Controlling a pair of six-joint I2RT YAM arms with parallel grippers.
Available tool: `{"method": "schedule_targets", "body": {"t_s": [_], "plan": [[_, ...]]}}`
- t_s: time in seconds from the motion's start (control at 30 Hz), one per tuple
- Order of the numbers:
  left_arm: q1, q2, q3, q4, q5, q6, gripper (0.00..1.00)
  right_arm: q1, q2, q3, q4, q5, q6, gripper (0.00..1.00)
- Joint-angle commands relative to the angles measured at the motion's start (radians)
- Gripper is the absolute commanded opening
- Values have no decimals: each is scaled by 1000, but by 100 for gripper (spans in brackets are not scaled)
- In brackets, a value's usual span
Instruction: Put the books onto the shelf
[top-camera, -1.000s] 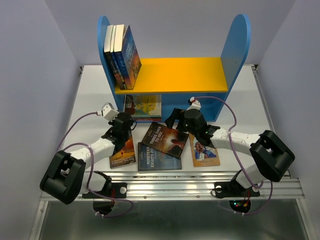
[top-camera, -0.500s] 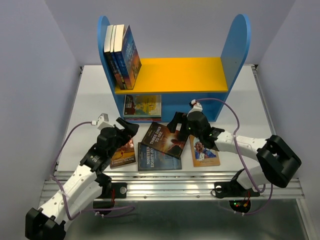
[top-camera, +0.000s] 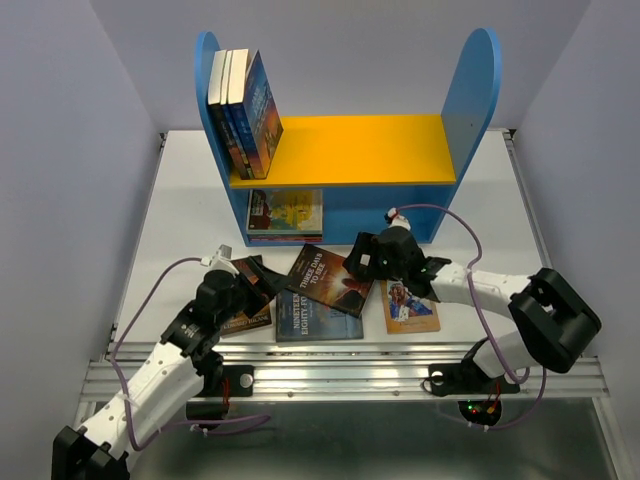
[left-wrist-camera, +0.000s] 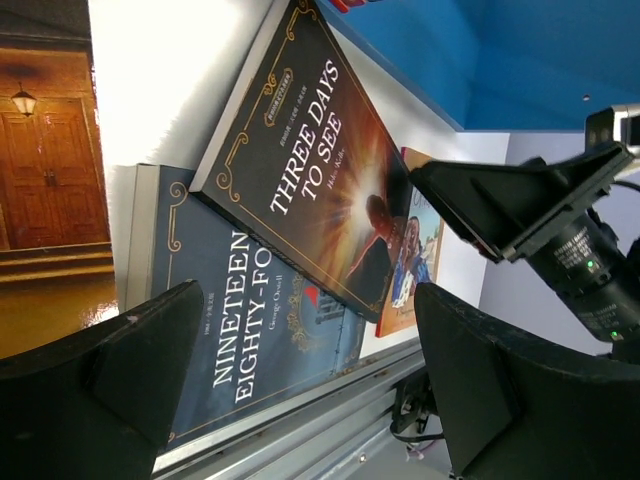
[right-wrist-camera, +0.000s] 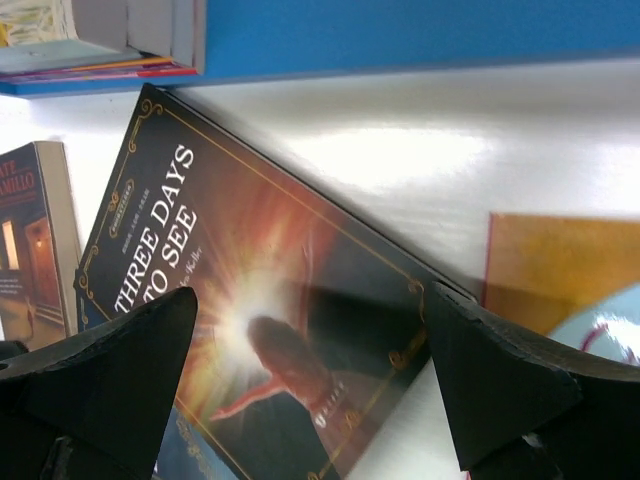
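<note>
The shelf (top-camera: 350, 150) stands at the back, with three books (top-camera: 243, 110) upright at the left of its yellow board and more books (top-camera: 287, 213) lying flat in its lower compartment. On the table, "Three Days to See" (top-camera: 325, 280) (left-wrist-camera: 300, 170) (right-wrist-camera: 260, 330) lies partly over the dark blue "Nineteen Eighty-Four" (top-camera: 315, 320) (left-wrist-camera: 250, 330). A tan book (top-camera: 408, 308) (right-wrist-camera: 560, 270) lies to the right and an orange-brown one (top-camera: 248, 315) (left-wrist-camera: 45, 200) to the left. My left gripper (top-camera: 262, 280) (left-wrist-camera: 305, 300) is open over the orange-brown book's right edge. My right gripper (top-camera: 358, 262) (right-wrist-camera: 310, 300) hangs open above the right corner of "Three Days to See".
A metal rail (top-camera: 350, 365) (left-wrist-camera: 300, 420) runs along the table's near edge, just in front of the flat books. Pale walls close in on both sides. The right part of the yellow board holds nothing.
My left gripper has opened, and its arm has drawn back toward the near edge. The right gripper has sunk slightly toward "Three Days to See". The books lie as before.
</note>
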Motion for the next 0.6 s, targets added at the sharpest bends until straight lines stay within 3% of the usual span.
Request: {"method": "schedule_targets", "body": {"t_s": [0.0, 0.33, 0.5, 0.57], "plan": [[-2, 41, 16, 57, -3, 15, 99, -3, -115, -43, -55, 26, 70, 100], [-2, 97, 15, 94, -27, 18, 99, -3, -273, -172, -120, -15, 223, 100], [-4, 83, 6, 102, -32, 8, 99, -3, -252, -208, -78, -47, 278, 100], [-4, 83, 4, 102, -35, 8, 99, -3, -223, -232, 17, -75, 317, 100]]}}
